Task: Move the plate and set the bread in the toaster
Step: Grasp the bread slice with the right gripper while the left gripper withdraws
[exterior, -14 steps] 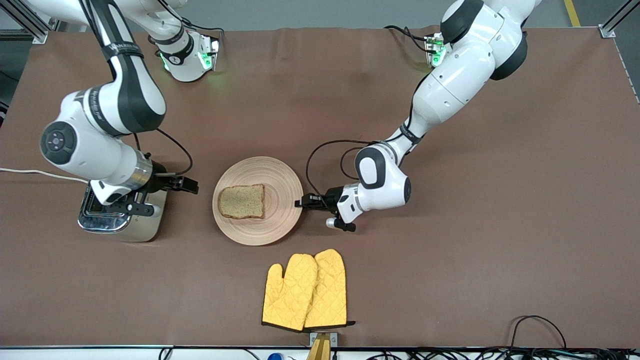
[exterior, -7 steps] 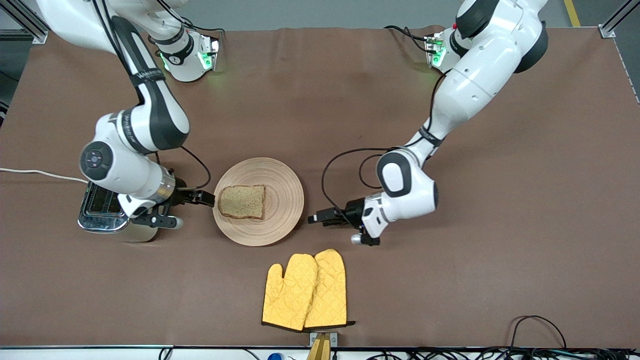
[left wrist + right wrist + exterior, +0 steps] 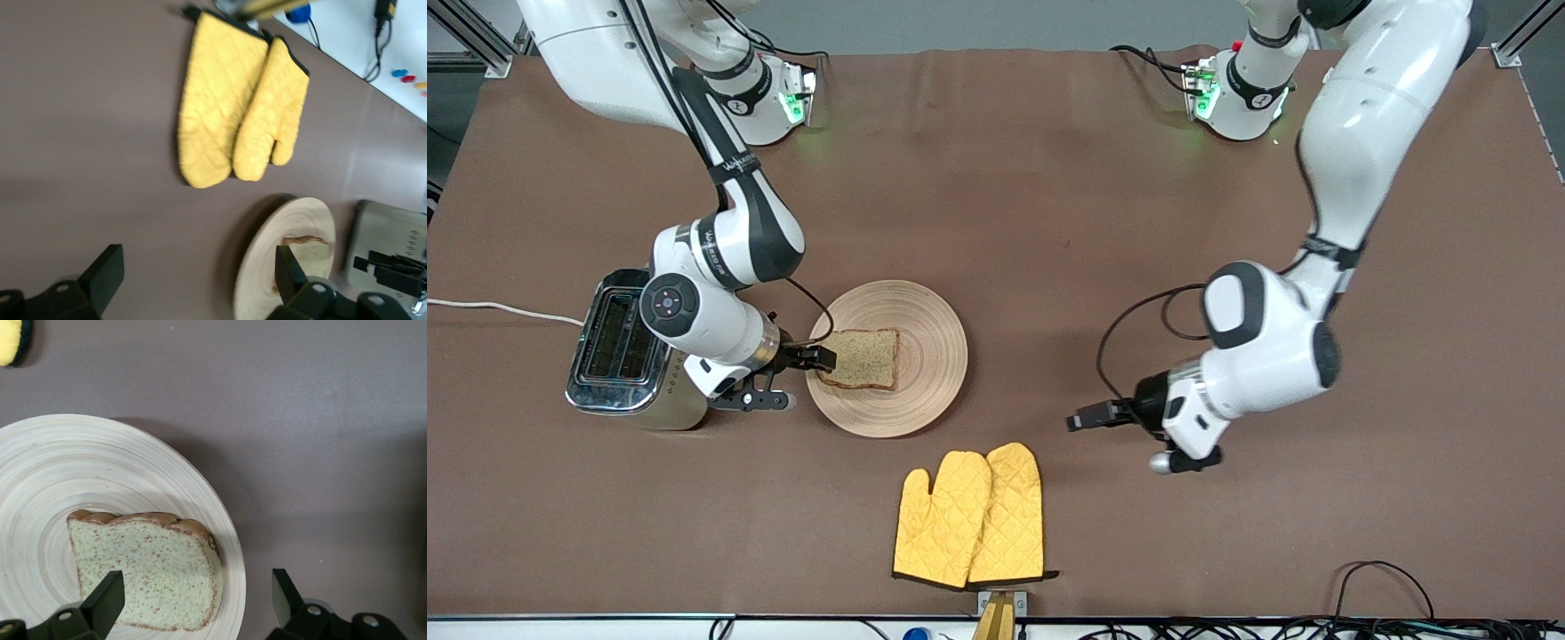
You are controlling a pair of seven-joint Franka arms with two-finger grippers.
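Left tool (image 3: 1074,422) withdrawn from plate (image 3: 925,382) toward 4 o'clock, spread, empty, over worktop (image 3: 1227,551). Right tool (image 3: 827,358) advanced off toaster (image 3: 618,342), spread at bread (image 3: 863,358) edge. Plate move likely done; bread grasp next.

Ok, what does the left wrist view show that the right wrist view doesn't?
Only the left wrist view shows the whole pair of yellow oven mitts, the toaster, the right gripper farther off, and the open left gripper over bare table.

Only the right wrist view shows the whole bread slice flat on the plate, and the open right gripper straddling the plate's rim beside the slice.

Both show the wooden plate with the bread on it and the brown table; the right wrist view catches only a corner of a mitt.
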